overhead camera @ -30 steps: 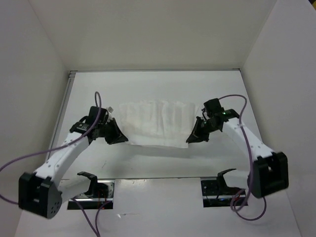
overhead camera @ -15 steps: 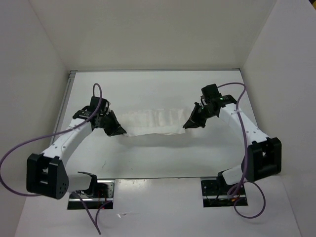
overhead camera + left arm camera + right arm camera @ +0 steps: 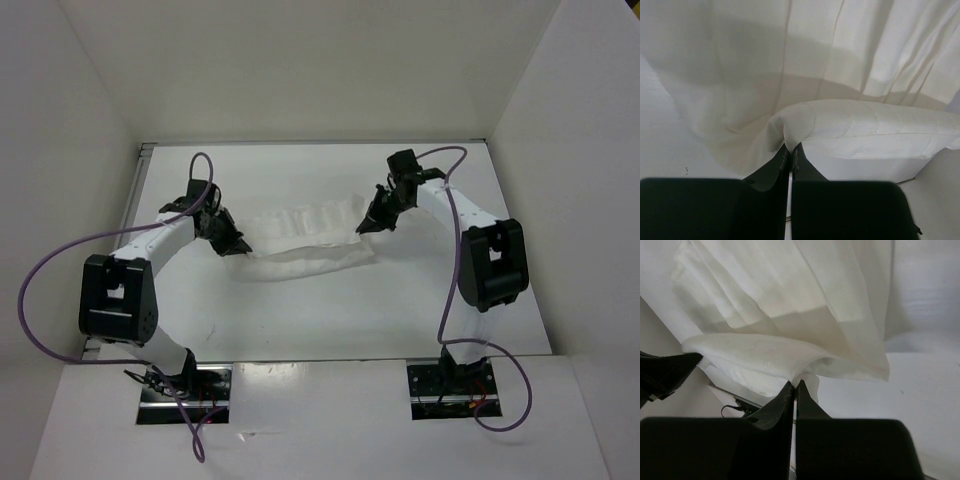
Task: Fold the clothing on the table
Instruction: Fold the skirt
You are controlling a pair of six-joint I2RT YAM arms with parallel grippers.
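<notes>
Soft white ribbed fabric clothing [image 3: 305,235], slung above mid-table, sagging onto matte white table [image 3: 300,320]. Pinched at 9 o'clock by left gripper [image 3: 238,246], at 3 o'clock by right gripper [image 3: 365,226]. Both clamped tight on corners, likely to carry 1 edge over for folding.

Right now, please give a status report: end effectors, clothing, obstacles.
Both shut on the clothing: left end effector at one end, right end effector at the other. Fabric raised between them, middle sagging toward the table. No obstacle seen.
</notes>
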